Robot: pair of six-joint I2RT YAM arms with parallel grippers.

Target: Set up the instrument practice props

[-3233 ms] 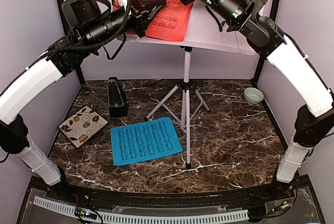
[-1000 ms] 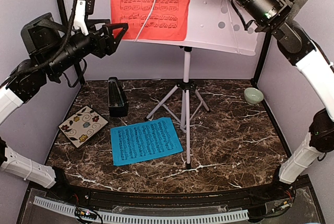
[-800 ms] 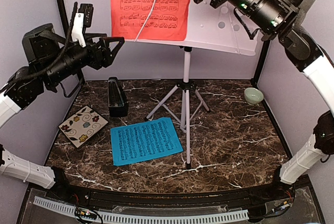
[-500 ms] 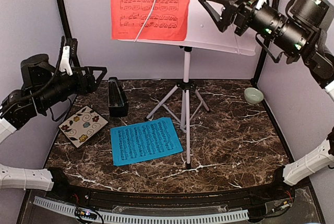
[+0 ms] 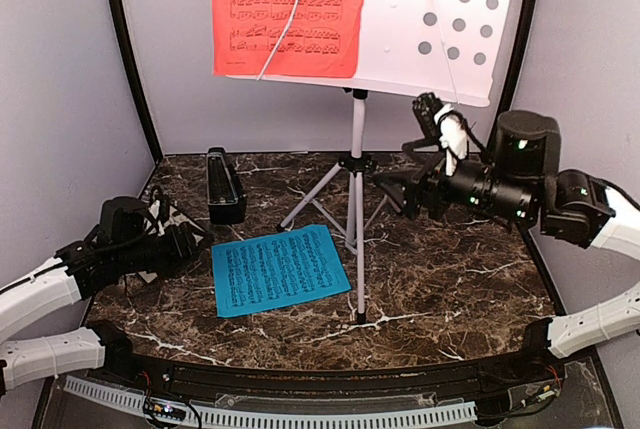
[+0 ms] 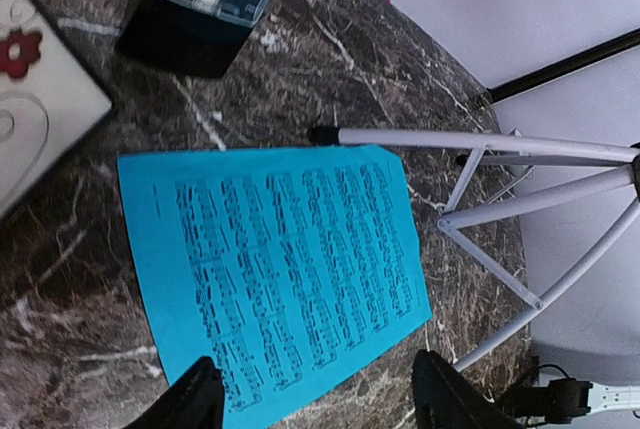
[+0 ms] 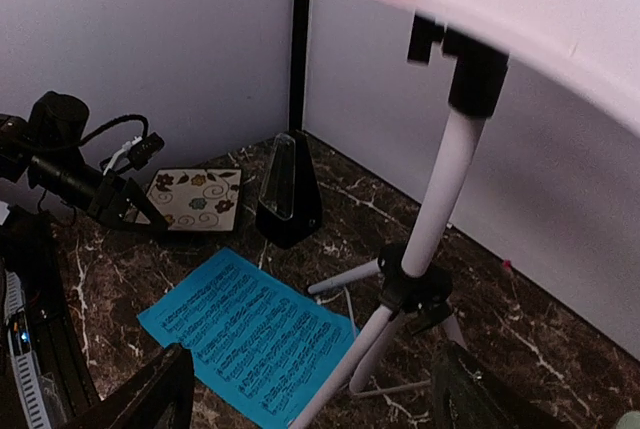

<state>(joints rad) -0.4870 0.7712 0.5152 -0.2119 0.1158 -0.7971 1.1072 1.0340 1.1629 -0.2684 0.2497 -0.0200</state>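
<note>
The white perforated music stand (image 5: 440, 24) rises on tripod legs (image 5: 355, 209) at the table's middle. A red sheet (image 5: 290, 9) rests on the left half of its desk. Flat on the table in front lies the blue sheet (image 5: 280, 269), also in the wrist views (image 6: 275, 269) (image 7: 250, 334). The black metronome (image 5: 225, 187) stands upright at the back left. My left gripper (image 5: 190, 247) (image 6: 320, 404) hovers low and open beside the blue sheet's left edge. My right gripper (image 5: 400, 187) (image 7: 315, 404) hangs open and empty to the right of the stand's pole (image 7: 440, 199).
A floral tile (image 6: 40, 99) (image 7: 195, 199) lies left of the blue sheet, mostly under my left arm in the top view. Grey walls close in the back and both sides. A stand leg (image 6: 480, 139) runs along the sheet's right edge.
Both arms have dropped from up at the stand's desk toward the table, left arm to the front left, right arm to the right. The red sheet stays on the stand.
</note>
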